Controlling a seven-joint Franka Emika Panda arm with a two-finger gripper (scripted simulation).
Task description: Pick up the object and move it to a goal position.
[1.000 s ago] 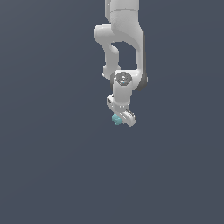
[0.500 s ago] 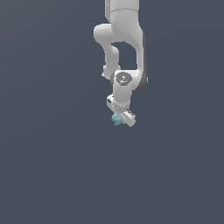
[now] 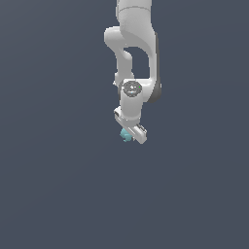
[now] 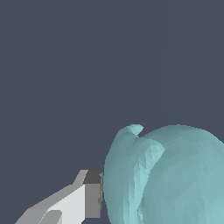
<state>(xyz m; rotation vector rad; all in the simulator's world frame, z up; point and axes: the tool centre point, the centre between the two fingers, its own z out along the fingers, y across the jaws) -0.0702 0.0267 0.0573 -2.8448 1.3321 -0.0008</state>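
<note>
While the white arm (image 3: 133, 53) hangs down from the top of the exterior view against a plain dark grey backdrop, its gripper (image 3: 130, 133) sits at the lowest end, tilted so that the finger bar slants down toward the exterior view's right. A small light teal object (image 3: 126, 135) shows right at the gripper, tucked against the underside of the fingers on the side toward the exterior view's left and touching them. It is much smaller than the gripper and mostly hidden by it there.

In the wrist view the same teal object (image 4: 170, 175) fills a large part of the picture, and its surface looks rounded and lumpy, with a small pointed bump on its upper edge, not flat-faced like a cube. One white finger with a dark grey pad (image 4: 92, 192) presses up against its side, with no gap visible between pad and object. The other finger is out of sight behind the object. The gripper appears clamped on the object, holding it off any surface; nothing is seen beneath it in either view but the uniform grey background.
</note>
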